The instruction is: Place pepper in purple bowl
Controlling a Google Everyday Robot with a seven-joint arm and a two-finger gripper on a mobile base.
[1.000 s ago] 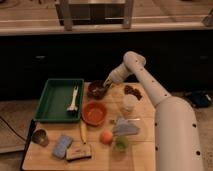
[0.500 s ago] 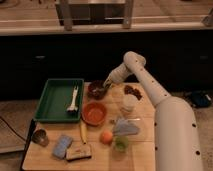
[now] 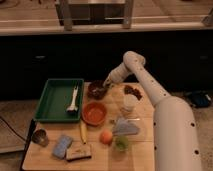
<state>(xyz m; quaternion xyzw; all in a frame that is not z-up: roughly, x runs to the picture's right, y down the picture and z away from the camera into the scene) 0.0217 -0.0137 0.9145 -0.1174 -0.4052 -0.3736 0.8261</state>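
The purple bowl (image 3: 96,90) is a small dark bowl at the back of the wooden table, just right of the green tray. My gripper (image 3: 105,84) is at the end of the white arm, directly over the bowl's right rim and reaching down into it. The pepper does not show clearly. There is only a dark shape inside the bowl under the gripper, and I cannot tell whether it is the pepper.
A green tray (image 3: 52,102) holding a white utensil (image 3: 73,98) stands at left. An orange bowl (image 3: 94,113), yellow stick (image 3: 83,131), orange fruit (image 3: 105,136), metal cup (image 3: 40,137), blue sponge (image 3: 62,145), white cup (image 3: 130,103), pale bag (image 3: 132,91) and green cup (image 3: 121,144) fill the table.
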